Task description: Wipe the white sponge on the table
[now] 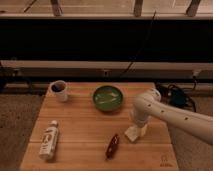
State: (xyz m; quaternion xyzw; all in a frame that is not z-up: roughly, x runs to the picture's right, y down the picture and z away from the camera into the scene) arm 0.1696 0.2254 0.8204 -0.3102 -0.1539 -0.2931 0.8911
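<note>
A: Now, entry for this moment. We place the end effector (137,126) at about 4 o'clock from the middle of the surface (82,127), pointing straight down from the white arm (172,116) that reaches in from the right edge.

B: And the white sponge (136,133)?

A: Directly under the end effector, touching it. We read the end effector as clenched on the white sponge, with the block pressed against the planks. No offset between the two to close; the relation that matters is sponge to bare wood.

B: Which way is the open run?

A: Toward 9 o'clock from the sponge we see the dark red object (112,145) lying just beside it, long axis running roughly 1 to 7 o'clock. Toward 11 o'clock sits the green bowl (109,98), near. Toward 6 o'clock the wood looks bare down to the near edge. We judge a stroke along 12–6 or toward 3 safer than toward 9.

B: Long axis of the sponge?

A: Roughly square, so we note none. Only one arm, so no choice of side.

B: Any writing?

A: White bottle (48,141) at 8 o'clock has a label; we cannot read it. A small dark mark (163,161) at the 5 o'clock corner; not legible. White cup (59,90) at 10 o'clock, no print seen.
</note>
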